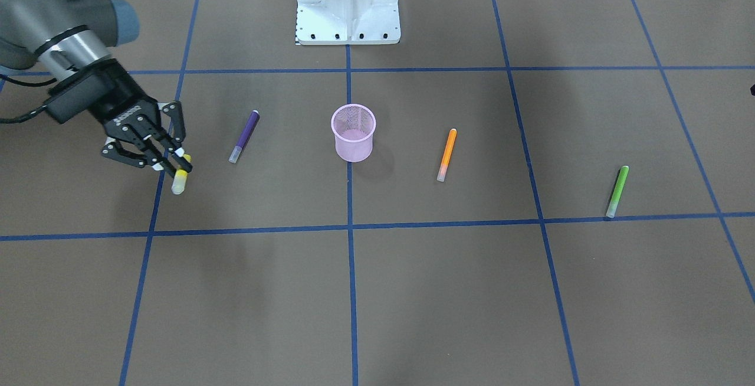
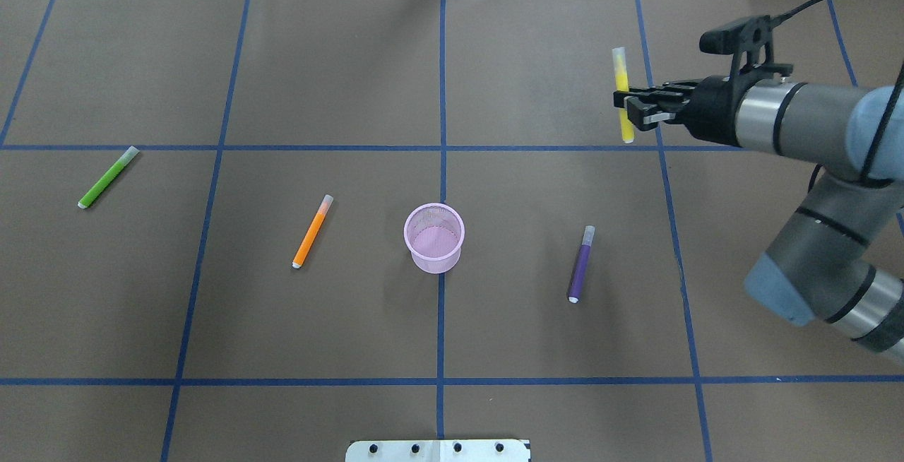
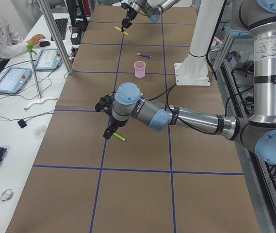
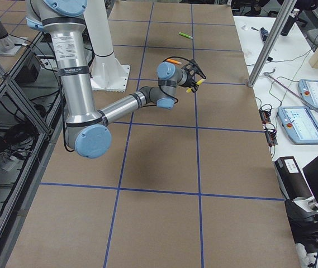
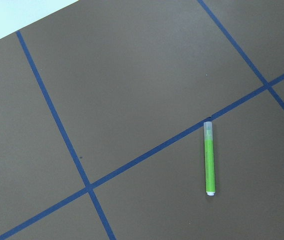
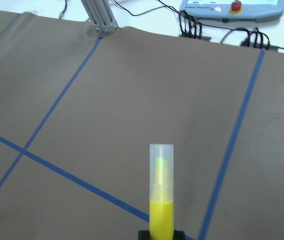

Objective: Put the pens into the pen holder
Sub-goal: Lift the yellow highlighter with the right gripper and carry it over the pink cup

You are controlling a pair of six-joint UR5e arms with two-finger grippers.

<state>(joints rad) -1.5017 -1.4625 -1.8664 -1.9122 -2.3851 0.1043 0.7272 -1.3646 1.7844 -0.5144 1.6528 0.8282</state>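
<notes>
Front view: pens, four; cup (image 1: 353, 134), one, pink mesh, upright.
- Purple pen (image 1: 244, 136): flat, near the cup on the robot's right.
- Orange pen (image 1: 446, 154): flat, on the cup's other side.
- Green pen (image 1: 617, 191): flat, well beyond the orange.
- Yellow pen (image 1: 180, 177): pinched in the closed right gripper (image 1: 171, 164), clear of the table. The purple pen lies between it and the cup.
- White base plate (image 1: 348, 5): one, behind the cup.

Left view: left gripper (image 3: 109, 133) sits over the green pen. Its opening cannot be told.

Left wrist view: green pen's cap meets a tape line (image 5: 146, 152).
</notes>
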